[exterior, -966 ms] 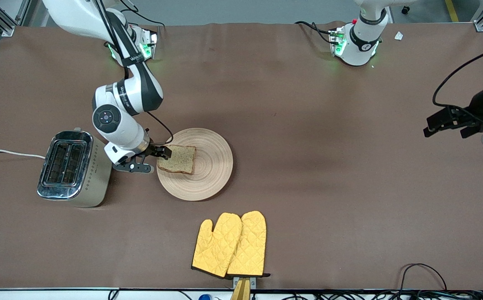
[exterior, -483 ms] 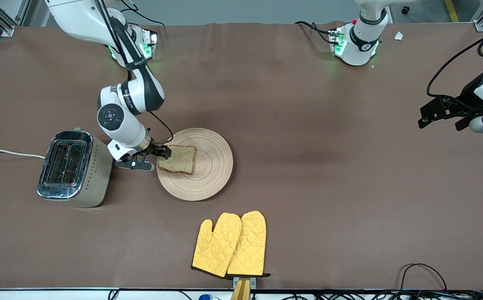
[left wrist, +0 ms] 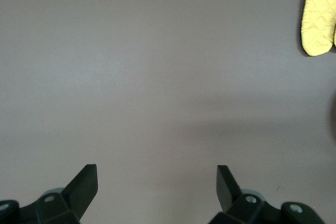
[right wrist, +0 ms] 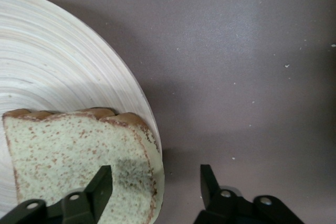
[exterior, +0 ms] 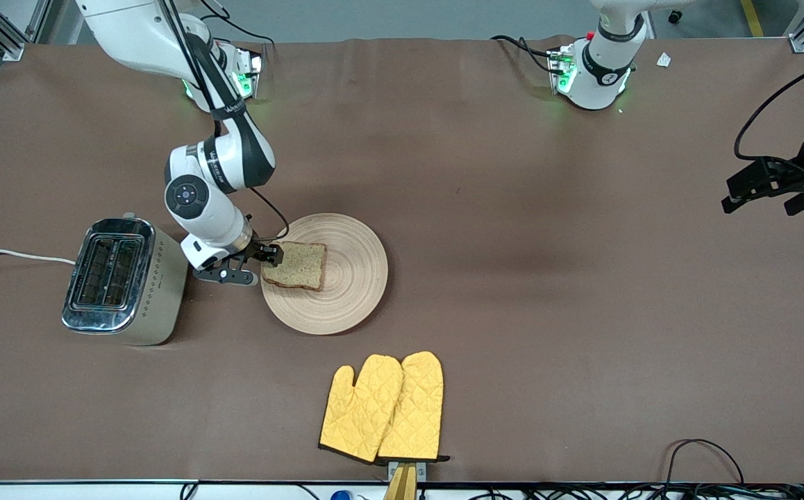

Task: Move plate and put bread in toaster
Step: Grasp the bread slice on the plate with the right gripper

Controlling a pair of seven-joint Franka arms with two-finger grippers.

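Observation:
The pale wooden plate [exterior: 350,295] lies near the toaster [exterior: 122,281], toward the right arm's end of the table. A brown bread [exterior: 298,265] slice rests on the plate's toaster-side part. My right gripper [exterior: 257,267] is low at that edge and open. In the right wrist view one finger [right wrist: 102,184] is over the bread [right wrist: 68,150] and the other finger [right wrist: 208,182] is over bare table off the plate's rim [right wrist: 134,93]; neither is seen touching. My left gripper [exterior: 759,207] hangs open and empty over bare table [left wrist: 157,103] at the left arm's end.
A pair of yellow oven mitts [exterior: 382,407] lies nearer the front camera than the plate and also appears in the left wrist view [left wrist: 317,17]. The toaster's white cord [exterior: 13,255] runs off the table's end. A black cable loop [exterior: 704,455] lies near the front edge.
The right gripper's fingers have narrowed around the bread's edge and its arm shifted slightly. The left gripper swung in a little, then back out toward its end of the table.

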